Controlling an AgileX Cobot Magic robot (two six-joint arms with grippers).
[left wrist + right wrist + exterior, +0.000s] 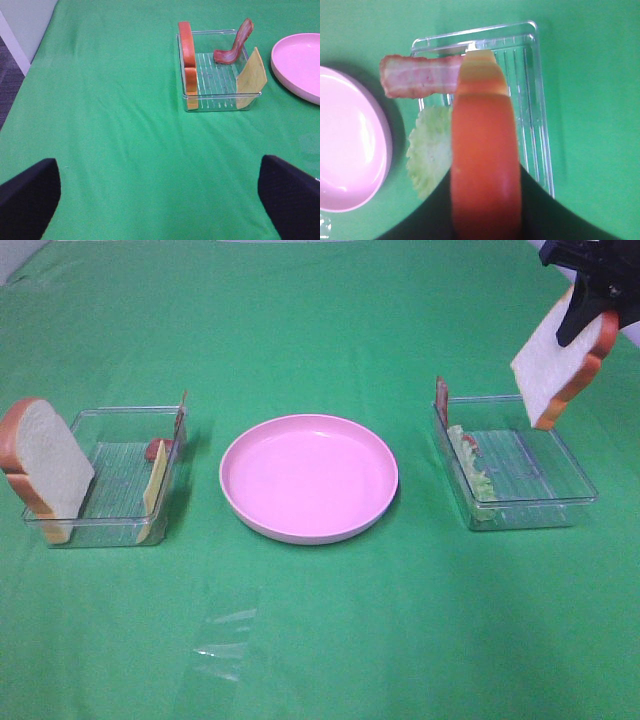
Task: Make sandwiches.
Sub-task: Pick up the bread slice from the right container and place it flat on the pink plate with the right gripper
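We've got the pink plate (300, 530) sitting between two clear trays. Left tray (100, 532): bread slice (45, 465), cheese (154, 490), bacon (225, 56). Right tray (530, 512): lettuce (478, 472), second bacon strip (441, 400). Our right gripper (590, 315) pinches another bread slice (555, 365) above it. The left gripper (160, 197) has its jaws spread wide.

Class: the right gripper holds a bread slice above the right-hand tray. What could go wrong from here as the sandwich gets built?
1. The right gripper pinches the bread slice only at its crust end; hanging tilted, it could slip or swing.
2. Heading to the pink plate, its low corner could clip the bacon strip standing at the plate-side wall of the right tray.
3. Released tilted, it may land on the plate's rim, not flat.
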